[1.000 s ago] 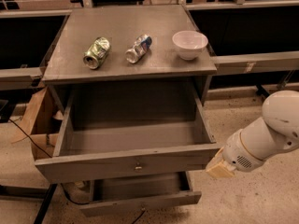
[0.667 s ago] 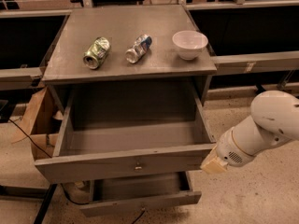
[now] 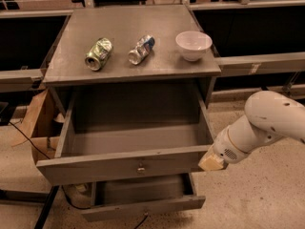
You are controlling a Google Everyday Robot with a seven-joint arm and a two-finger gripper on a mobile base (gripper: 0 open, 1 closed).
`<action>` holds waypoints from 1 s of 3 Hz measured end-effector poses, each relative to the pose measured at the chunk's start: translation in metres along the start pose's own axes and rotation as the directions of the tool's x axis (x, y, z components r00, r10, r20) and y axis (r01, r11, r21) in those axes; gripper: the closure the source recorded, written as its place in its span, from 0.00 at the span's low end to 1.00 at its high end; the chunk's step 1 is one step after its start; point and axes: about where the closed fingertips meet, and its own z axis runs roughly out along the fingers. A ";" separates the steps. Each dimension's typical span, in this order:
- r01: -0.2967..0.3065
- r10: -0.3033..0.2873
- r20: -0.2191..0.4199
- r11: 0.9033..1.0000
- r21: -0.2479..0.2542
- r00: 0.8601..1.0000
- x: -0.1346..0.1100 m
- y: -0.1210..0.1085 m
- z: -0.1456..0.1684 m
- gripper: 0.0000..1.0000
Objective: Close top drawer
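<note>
The top drawer (image 3: 128,163) of the grey cabinet is pulled far out and its deep box is empty. Its tall flat front panel has a small brass knob (image 3: 141,168) at the centre. My gripper (image 3: 209,163) is at the end of the white arm (image 3: 259,128), right against the right end of the drawer's front panel. A lower grey drawer (image 3: 143,202) is also partly open beneath it.
On the cabinet top (image 3: 131,68) lie a green crushed can (image 3: 98,54), a silver and blue crushed can (image 3: 141,49) and a white bowl (image 3: 193,45). A cardboard box (image 3: 35,123) stands to the left of the cabinet. Dark benches run behind.
My arm has moved left and a little down, bringing the gripper to the right end of the top drawer's front. The drawer has moved slightly inward.
</note>
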 end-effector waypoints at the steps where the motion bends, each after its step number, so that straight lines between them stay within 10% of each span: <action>1: 0.026 -0.026 0.023 1.000 0.017 0.999 -0.016 -0.008 0.004 1.00; 3: 0.077 -0.081 0.060 0.995 0.065 0.995 -0.048 -0.025 0.008 1.00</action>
